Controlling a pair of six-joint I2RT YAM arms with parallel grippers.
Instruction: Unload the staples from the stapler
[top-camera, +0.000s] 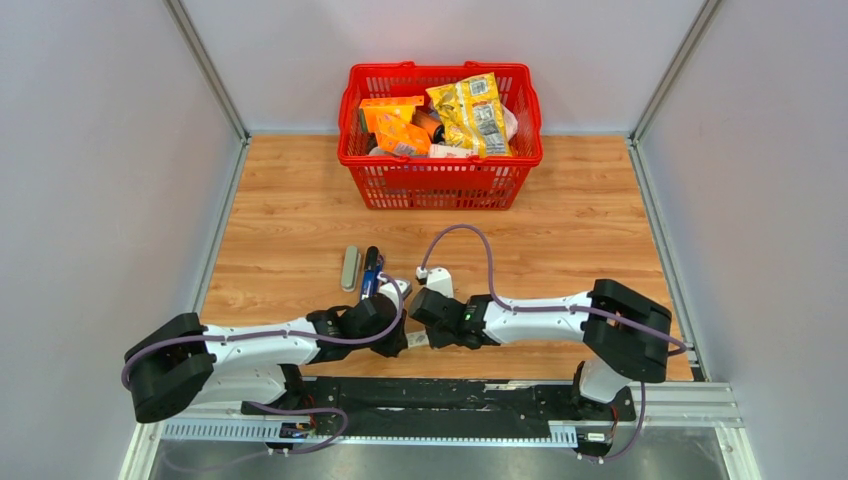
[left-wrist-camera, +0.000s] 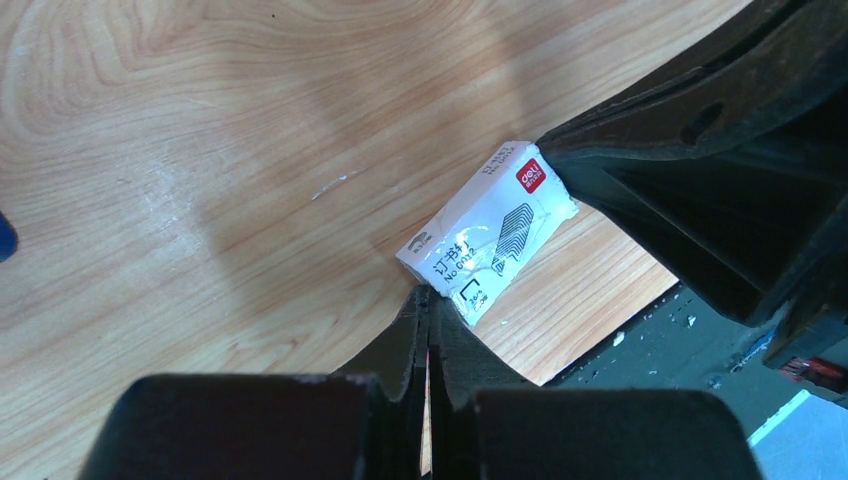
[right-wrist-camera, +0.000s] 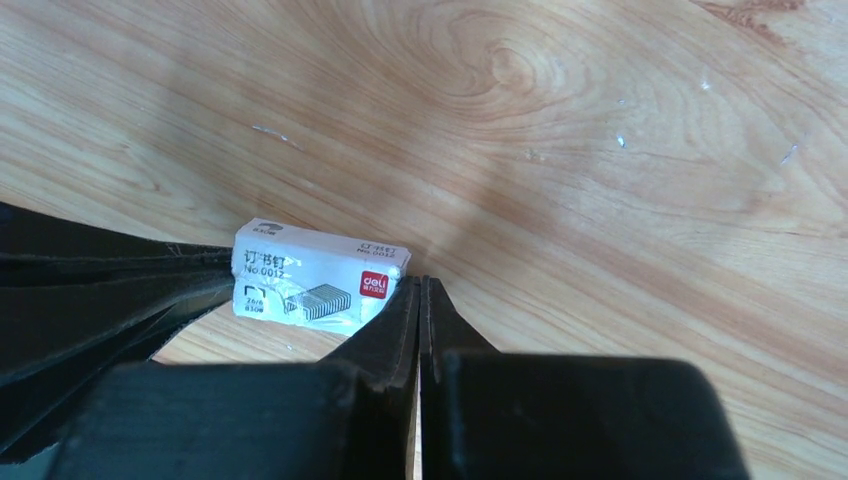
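Observation:
The stapler (top-camera: 370, 270), blue with a black top end, lies on the wooden table just beyond both wrists; a sliver of its blue shows at the left edge of the left wrist view (left-wrist-camera: 5, 236). No loose staples show. A small white staple box (left-wrist-camera: 487, 232) lies between the two grippers, also in the right wrist view (right-wrist-camera: 315, 282) and the top view (top-camera: 416, 340). My left gripper (left-wrist-camera: 428, 296) is shut and empty, its tip touching one end of the box. My right gripper (right-wrist-camera: 420, 285) is shut and empty, its tip at the other end.
A grey oblong piece (top-camera: 349, 267) lies left of the stapler. A red basket (top-camera: 440, 185) of snack packets stands at the back. The table's near edge and black mounting rail (left-wrist-camera: 690, 330) are right beside the box. Grey walls enclose the table.

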